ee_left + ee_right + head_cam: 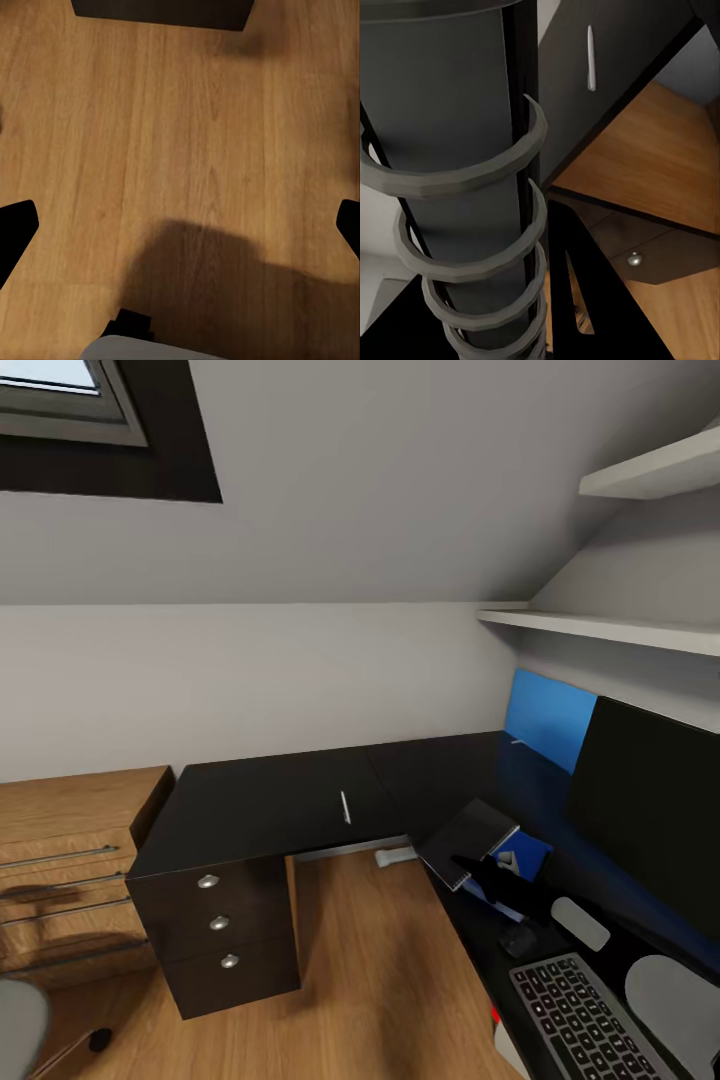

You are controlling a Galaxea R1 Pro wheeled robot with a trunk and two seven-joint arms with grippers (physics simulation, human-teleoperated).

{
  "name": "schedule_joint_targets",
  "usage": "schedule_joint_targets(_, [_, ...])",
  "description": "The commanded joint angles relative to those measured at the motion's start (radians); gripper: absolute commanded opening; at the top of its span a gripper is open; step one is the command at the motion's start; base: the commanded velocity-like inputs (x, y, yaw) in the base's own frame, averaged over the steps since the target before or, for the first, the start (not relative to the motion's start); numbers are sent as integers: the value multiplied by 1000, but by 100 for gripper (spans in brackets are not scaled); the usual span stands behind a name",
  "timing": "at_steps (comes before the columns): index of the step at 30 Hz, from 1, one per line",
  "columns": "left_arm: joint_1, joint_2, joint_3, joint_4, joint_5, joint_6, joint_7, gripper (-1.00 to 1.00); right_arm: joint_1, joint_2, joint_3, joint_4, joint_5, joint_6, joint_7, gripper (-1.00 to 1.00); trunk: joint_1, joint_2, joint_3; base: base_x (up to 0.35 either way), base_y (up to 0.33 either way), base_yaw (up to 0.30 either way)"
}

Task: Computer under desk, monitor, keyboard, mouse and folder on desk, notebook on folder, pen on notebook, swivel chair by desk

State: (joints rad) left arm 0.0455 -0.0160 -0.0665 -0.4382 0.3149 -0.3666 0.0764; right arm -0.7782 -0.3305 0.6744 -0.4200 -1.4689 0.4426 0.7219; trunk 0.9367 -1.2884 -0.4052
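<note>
My right pincer (478, 868) grips the notebook (468, 841), tilted above the folder (520, 857) at 3 o'clock on the table (260, 800). The monitor (645, 810), keyboard (578, 1012) and mouse (580, 922) sit already placed. The pen (345, 806) lies near the table's corner, still to stack. My left pincer (180, 225) hangs wide over floor (187, 120).

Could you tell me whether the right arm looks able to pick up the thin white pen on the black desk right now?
Probably not yet: its fingers seem shut on the grey spiral-bound notebook. The thin white pen lies unobstructed on the black desk.
</note>
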Motion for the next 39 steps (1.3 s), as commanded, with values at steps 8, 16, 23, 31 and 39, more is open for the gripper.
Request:
schedule_joint_targets(8, [0,1,-7,-2,5,-3,8,100,-1,0,5,1,-11,7,4,-100,0,-1,-1,0,-14,0])
schedule_joint_targets(16, [0,1,-7,-1,5,-2,8,100,-1,1,6,2,-11,7,3,-100,0,-1,-1,0,-1,0])
schedule_joint_targets(23, [0,1,-7,-1,5,-2,8,100,-1,1,6,3,-10,5,3,-100,0,-1,-1,0,0,0])
schedule_joint_targets(31, [0,1,-7,-1,5,-3,8,100,-1,1,6,3,-10,5,2,-100,0,-1,-1,0,0,0])
schedule_joint_targets(39, [0,1,-7,-1,5,-3,8,100,-1,0,5,3,-10,5,2,-100,0,-1,-1,0,0,0])
